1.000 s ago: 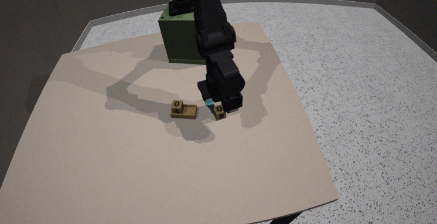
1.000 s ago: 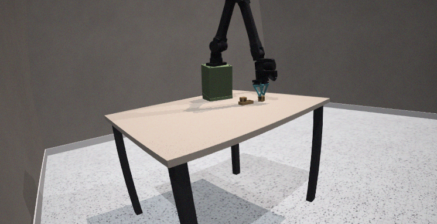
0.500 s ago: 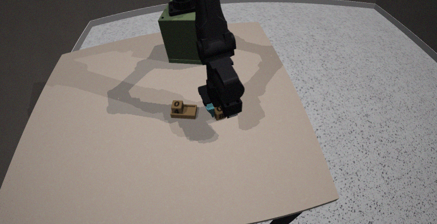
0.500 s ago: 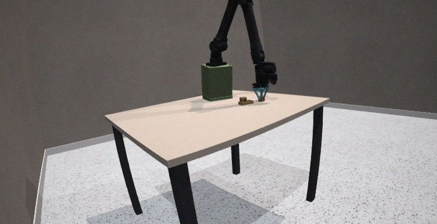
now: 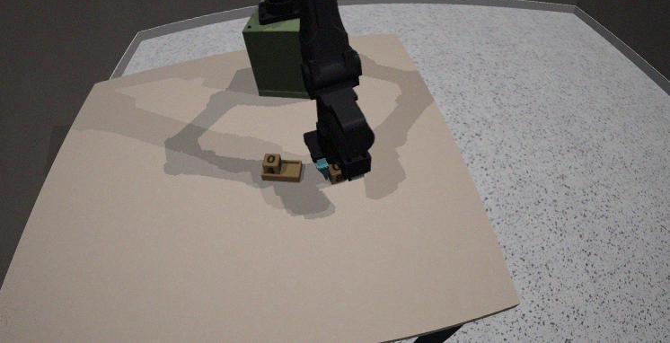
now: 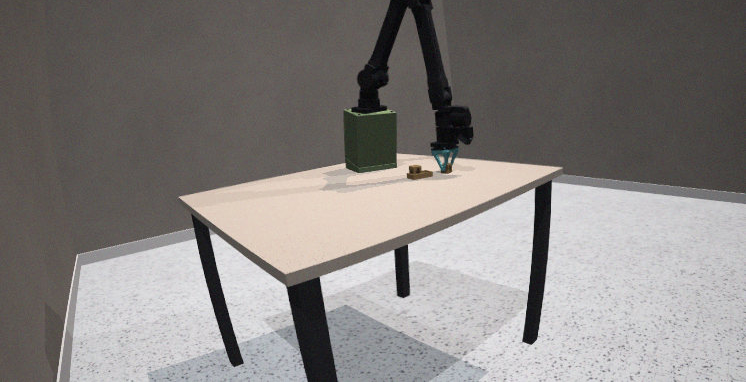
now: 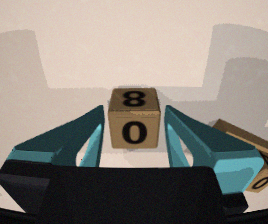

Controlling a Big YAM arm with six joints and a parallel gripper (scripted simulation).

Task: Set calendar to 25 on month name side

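A wooden cube point(image 5: 334, 173) point(image 6: 448, 169) point(image 7: 134, 131) stands on the table right of the tray in the top view, with a 0 on top and an 8 on the side facing that camera. My gripper point(image 5: 339, 177) point(image 6: 446, 170) point(image 7: 134, 112) is open, pointing down, its teal fingers on either side of this cube, with a gap on each side in the wrist view. The wooden tray point(image 5: 291, 178) point(image 6: 419, 175) point(image 7: 246, 136) lies flat. A second cube point(image 5: 271, 160) point(image 6: 415, 169) point(image 7: 263, 179) stands in its left end, 0 on top; its side digit is partly hidden. No month name is legible.
The green base block point(image 5: 278, 61) point(image 6: 370, 142) carries the arm behind the tray. The tray's right half holds no cube. The tray is close to one finger, at the right of the wrist view. The table's right edge is beyond the gripper in the top view.
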